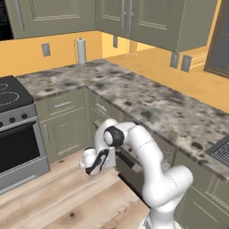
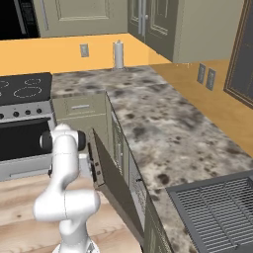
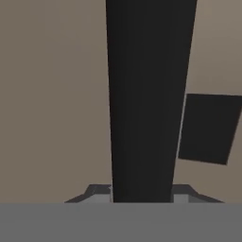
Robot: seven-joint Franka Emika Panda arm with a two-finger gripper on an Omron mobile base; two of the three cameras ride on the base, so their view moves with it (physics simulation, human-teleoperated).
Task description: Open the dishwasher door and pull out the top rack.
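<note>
The dishwasher door [image 2: 116,187] is a dark grey panel under the counter, tilted outward from its top, partly open. Its grey-tan top edge strip [image 2: 95,160] carries small dark buttons. My gripper [image 1: 95,164] hangs low at the door's upper edge, with the arm's elbow right above it. From the hand view, the tan strip [image 3: 52,104] is very close, crossed by a wide dark band [image 3: 146,94], with one dark button [image 3: 208,127] beside it. The fingertips are hidden there, so I cannot tell how the jaws stand. The top rack is hidden inside the machine.
A black-glass stove oven [image 1: 15,147] stands left of the olive-green cabinets [image 1: 62,120]. The speckled stone counter [image 2: 163,128] runs over the dishwasher. A dark ribbed tray [image 2: 217,212] sits in the counter at the right. Wooden floor [image 1: 58,201] lies open before the door.
</note>
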